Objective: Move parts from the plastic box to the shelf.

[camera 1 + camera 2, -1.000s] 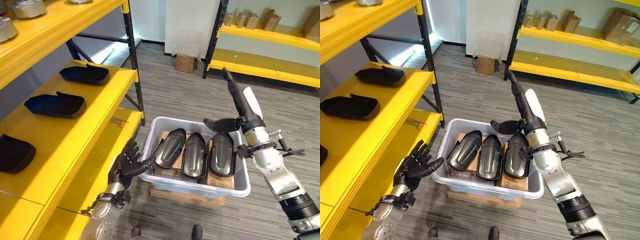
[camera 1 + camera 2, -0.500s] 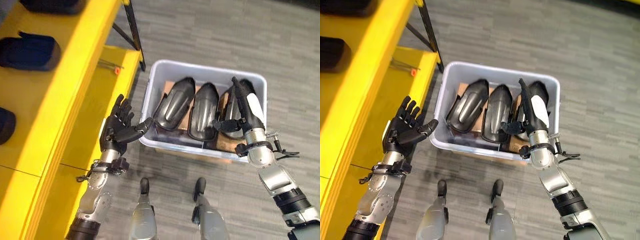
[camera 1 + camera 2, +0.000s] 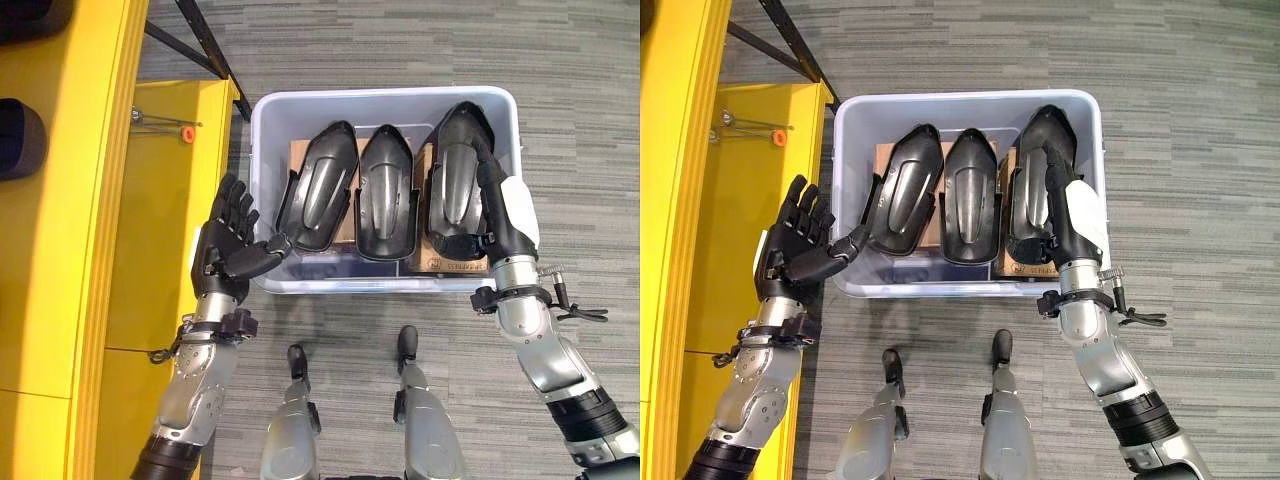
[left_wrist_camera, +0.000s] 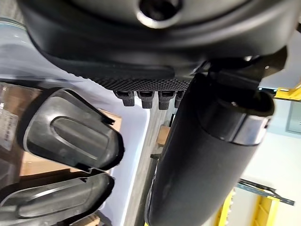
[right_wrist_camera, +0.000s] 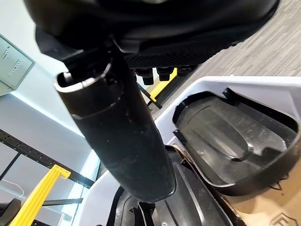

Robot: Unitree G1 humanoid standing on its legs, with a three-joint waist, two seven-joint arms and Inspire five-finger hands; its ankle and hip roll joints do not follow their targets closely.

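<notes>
A pale plastic box (image 3: 380,95) on the floor holds three black moulded parts side by side on cardboard: left (image 3: 318,185), middle (image 3: 385,190), right (image 3: 452,170). My right hand (image 3: 503,205) reaches over the box's near right side, open, its straight fingers lying along the right part's outer edge and its thumb (image 5: 122,132) by that part's near end (image 5: 230,141). My left hand (image 3: 230,250) is open beside the box's near left corner, thumb pointing at the rim; the left part (image 4: 70,136) lies past it. The yellow shelf (image 3: 90,200) stands at the left.
Two black parts (image 3: 20,140) lie on the upper yellow shelf board. A small orange-tipped pin (image 3: 183,133) lies on the lower board (image 3: 170,200), near a black shelf brace (image 3: 200,40). Grey carpet floor (image 3: 580,150) surrounds the box.
The camera has tilted down onto the box. My right hand has come down from above the box onto the right part's side. The left hand stays by the near left corner.
</notes>
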